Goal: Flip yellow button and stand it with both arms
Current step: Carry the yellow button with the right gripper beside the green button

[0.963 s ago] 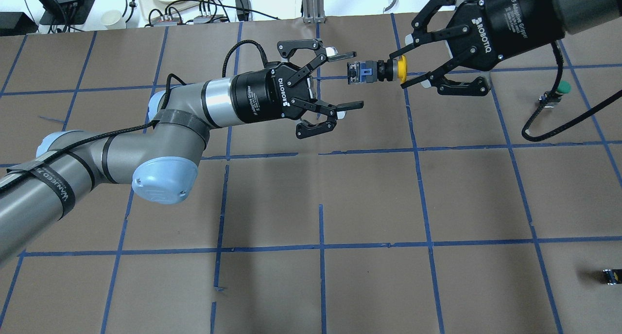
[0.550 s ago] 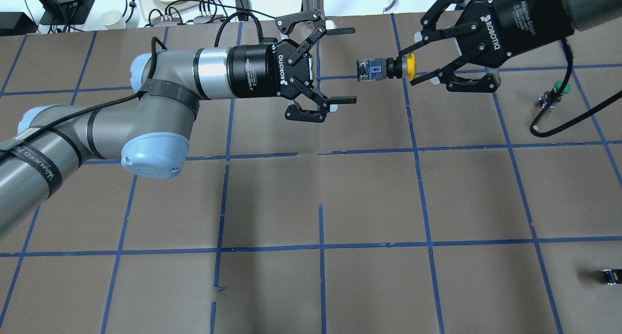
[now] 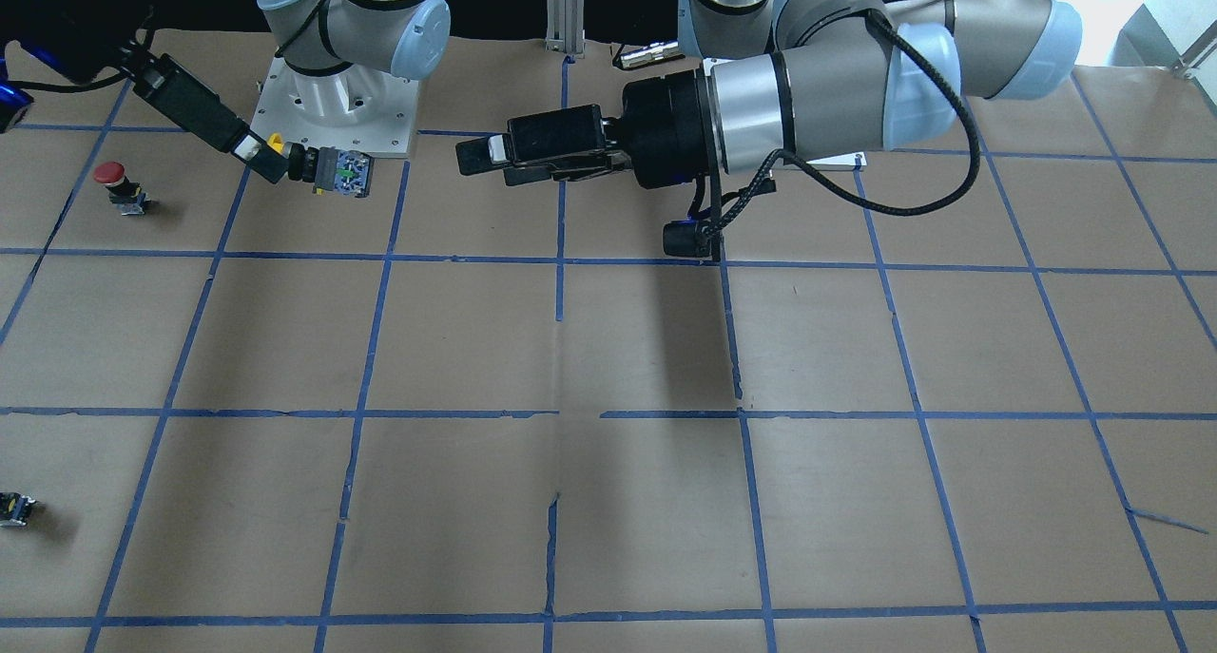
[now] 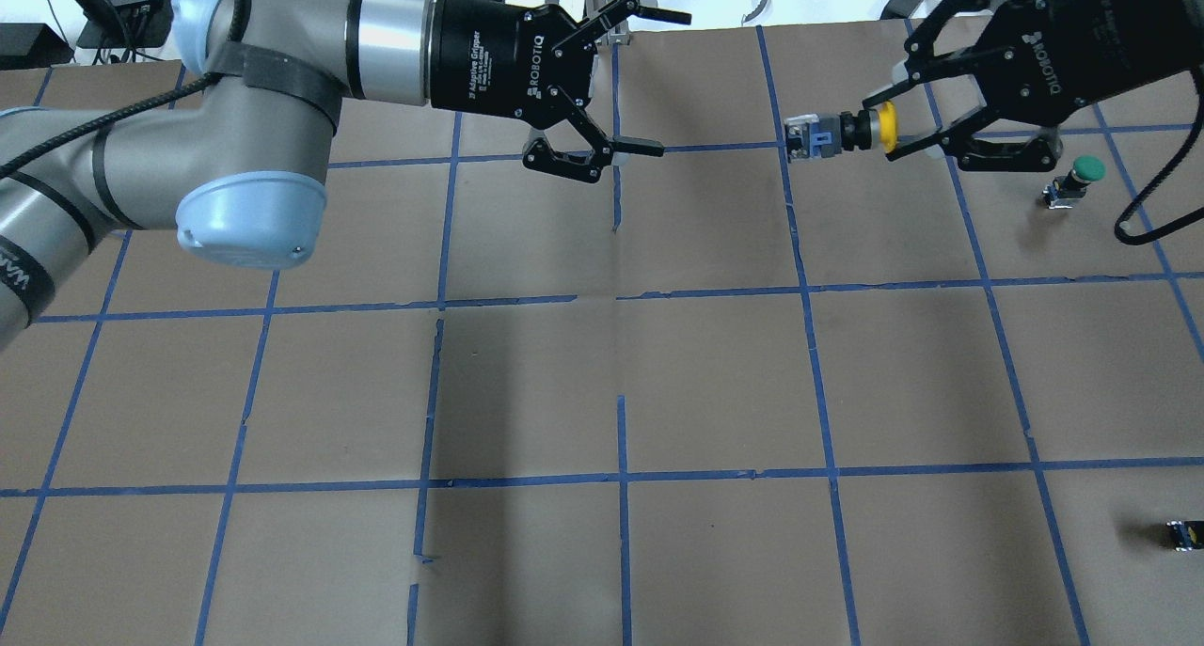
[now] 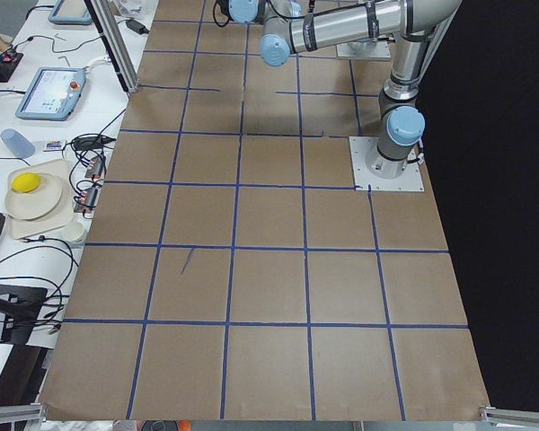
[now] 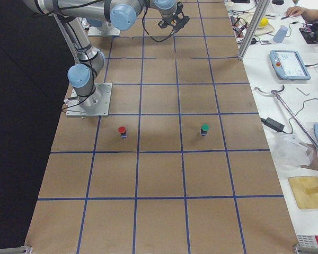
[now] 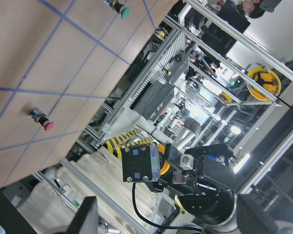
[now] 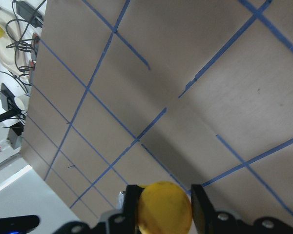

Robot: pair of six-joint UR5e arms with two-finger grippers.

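The yellow button (image 4: 828, 138) hangs in the air over the far right of the table, lying level, its grey and black body pointing at my left arm. My right gripper (image 4: 884, 127) is shut on its yellow cap (image 8: 163, 208). It also shows in the front view (image 3: 333, 170), held by the right gripper (image 3: 271, 151). My left gripper (image 4: 663, 80) is open and empty, well apart from the button, at the table's far edge. It shows edge-on in the front view (image 3: 480, 154). The left wrist view shows the button's underside (image 7: 141, 163).
A green-capped button (image 4: 1082, 171) stands just right of my right gripper. A red-capped button (image 3: 112, 182) stands on the table near the right arm's base. Its body shows at the near right edge of the top view. Cables and a plate lie beyond the far edge.
My left gripper has drawn back to the left and the far edge, still open. My right gripper has carried the yellow button to the right. The gap between them has widened.
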